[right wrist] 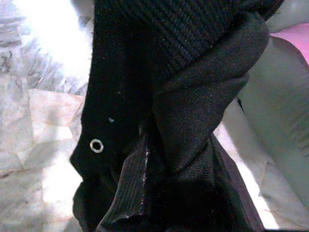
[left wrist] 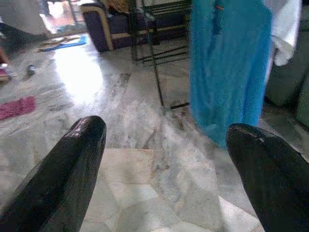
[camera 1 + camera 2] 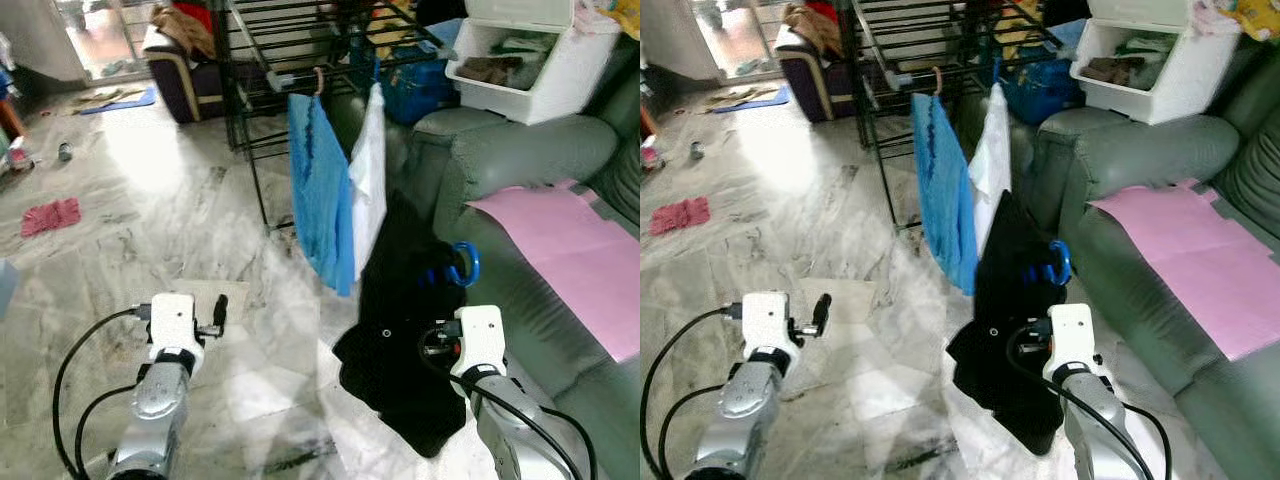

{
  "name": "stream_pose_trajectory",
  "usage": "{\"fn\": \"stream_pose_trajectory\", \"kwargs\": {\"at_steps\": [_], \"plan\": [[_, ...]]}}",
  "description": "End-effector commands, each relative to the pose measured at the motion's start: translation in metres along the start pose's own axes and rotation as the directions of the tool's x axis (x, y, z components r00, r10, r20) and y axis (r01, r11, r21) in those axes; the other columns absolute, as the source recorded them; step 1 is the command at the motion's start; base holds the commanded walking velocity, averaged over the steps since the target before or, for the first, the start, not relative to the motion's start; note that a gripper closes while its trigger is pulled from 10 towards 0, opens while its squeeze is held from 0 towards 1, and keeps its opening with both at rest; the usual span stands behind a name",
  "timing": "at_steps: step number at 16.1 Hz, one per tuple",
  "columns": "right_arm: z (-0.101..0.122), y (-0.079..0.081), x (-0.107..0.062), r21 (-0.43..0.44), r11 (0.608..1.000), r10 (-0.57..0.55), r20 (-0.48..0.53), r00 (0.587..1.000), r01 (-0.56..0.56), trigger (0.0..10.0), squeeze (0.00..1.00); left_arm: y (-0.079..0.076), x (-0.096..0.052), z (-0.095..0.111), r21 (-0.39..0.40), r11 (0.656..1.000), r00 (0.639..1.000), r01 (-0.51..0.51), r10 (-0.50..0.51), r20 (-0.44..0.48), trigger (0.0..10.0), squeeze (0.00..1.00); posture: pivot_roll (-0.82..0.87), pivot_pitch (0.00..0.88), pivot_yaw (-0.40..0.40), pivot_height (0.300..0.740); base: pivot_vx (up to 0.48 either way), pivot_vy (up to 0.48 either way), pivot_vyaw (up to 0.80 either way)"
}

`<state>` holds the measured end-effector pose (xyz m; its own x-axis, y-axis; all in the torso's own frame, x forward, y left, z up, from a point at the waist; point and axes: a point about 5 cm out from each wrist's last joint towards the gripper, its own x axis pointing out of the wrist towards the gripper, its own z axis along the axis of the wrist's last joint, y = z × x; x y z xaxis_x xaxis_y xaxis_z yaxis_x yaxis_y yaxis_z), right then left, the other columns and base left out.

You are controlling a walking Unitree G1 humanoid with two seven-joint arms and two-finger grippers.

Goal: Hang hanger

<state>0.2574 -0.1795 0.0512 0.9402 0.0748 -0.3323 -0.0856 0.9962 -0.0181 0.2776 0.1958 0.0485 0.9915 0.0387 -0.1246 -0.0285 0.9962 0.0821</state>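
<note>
My right gripper [image 3: 441,303] holds up a black garment [image 3: 398,330] beside the green sofa, low and in front of the rack. A blue hanger hook [image 3: 466,264] sticks out at the garment's top. In the right wrist view the black cloth [image 1: 183,96] is bunched between the fingers [image 1: 133,193], which are shut on it. The black drying rack [image 3: 300,40] stands ahead, with a blue garment [image 3: 320,190] and a white one [image 3: 370,180] hanging from its near rail. My left gripper [image 2: 164,159] hovers low over the floor, open, with nothing between its fingers [image 2: 72,159].
A green sofa [image 3: 520,170] with a pink sheet [image 3: 570,230] runs along the right. A white bin [image 3: 530,60] of clothes sits on its far arm. A red cloth [image 3: 50,215] lies on the marble floor at the left, and a dark sofa [image 3: 185,75] stands beyond the rack.
</note>
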Motion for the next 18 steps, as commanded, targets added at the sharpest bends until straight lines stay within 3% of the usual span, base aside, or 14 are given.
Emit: {"fn": "stream_pose_trajectory", "kwargs": {"at_steps": [1, 11, 14, 18], "plan": [[0.015, 0.001, 0.0, 0.0, 1.0, -0.003, 0.064, 0.998, 0.003, 10.0, 0.0, 0.006, 0.001, 0.003, 0.007, 1.0, 1.0, -0.03, 0.03, 0.004, 10.0, 0.0, -0.03, 0.0, 0.032, 0.74, 0.0, 0.0, 0.53], [0.021, 0.0, 0.004, -0.01, 1.0, 0.004, 0.078, 0.997, -0.003, 10.0, 0.0, 0.002, 0.004, -0.001, 0.006, 0.999, 0.999, -0.038, 0.038, -0.028, 10.0, 0.0, -0.04, 0.0, 0.041, 0.74, 0.0, 0.0, 0.73], [0.024, 0.001, 0.008, -0.013, 1.0, 0.011, 0.086, 0.996, -0.01, 10.0, 0.0, 0.002, 0.008, 0.002, 0.006, 0.999, 0.999, -0.042, 0.042, -0.027, 10.0, 0.0, -0.04, 0.0, 0.044, 0.74, 0.0, -0.28, 0.74], [0.026, 0.001, 0.01, -0.019, 1.0, 0.01, 0.087, 0.996, -0.009, 10.0, 0.0, 0.002, 0.011, 0.004, 0.003, 0.999, 0.998, -0.05, 0.05, -0.023, 10.0, 0.0, -0.03, 0.0, 0.047, 0.74, 0.0, -0.277, 0.0]]}}
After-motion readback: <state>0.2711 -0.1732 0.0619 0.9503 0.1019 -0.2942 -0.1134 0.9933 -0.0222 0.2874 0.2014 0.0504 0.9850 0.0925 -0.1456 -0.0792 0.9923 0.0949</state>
